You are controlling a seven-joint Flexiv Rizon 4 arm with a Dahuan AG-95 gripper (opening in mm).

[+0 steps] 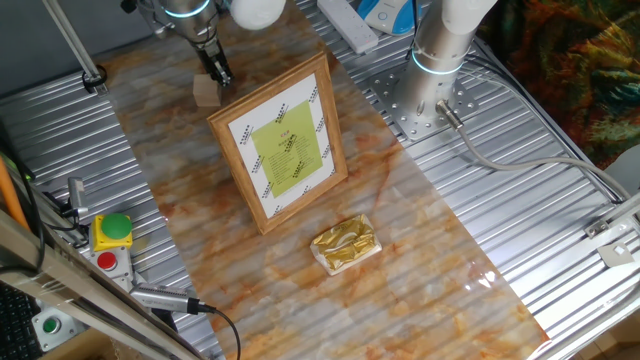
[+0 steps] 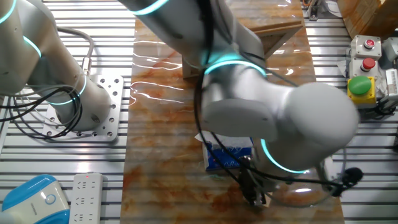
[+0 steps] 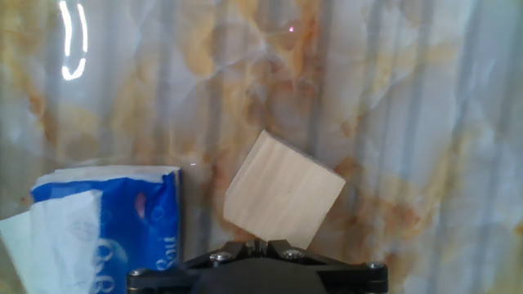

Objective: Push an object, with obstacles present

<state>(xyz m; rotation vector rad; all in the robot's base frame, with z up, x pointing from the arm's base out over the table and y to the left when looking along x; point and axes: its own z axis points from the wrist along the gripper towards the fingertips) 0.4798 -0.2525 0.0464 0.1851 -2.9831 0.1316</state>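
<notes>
- wooden block point(image 3: 283, 193) sits directly ahead of the end effector point(image 3: 260, 242) in the hand view, touching or just about touching the fingertips; block is turned so a corner points down toward the fingers, not a flat face
- no real long axis, block is roughly cube-shaped; contact lands near a corner, so my guess is it may spin rather than slide straight when pushed
- in one fixed view the block point(image 1: 207, 92) lies at the far left of the marbled tabletop point(image 1: 420, 250), end effector point(image 1: 219, 72) right at its top edge
- end effector state: fingers look pressed together with nothing between them, but the view is cropped so not certain
- picture frame point(image 1: 281, 143) stands just near-right of the block; gold foil packet point(image 1: 345, 243) further near, well apart
- blue-white packet point(image 3: 98, 224) left of the block in hand view, close but apart
- push route is likely along the open tabletop away from the frame
</notes>
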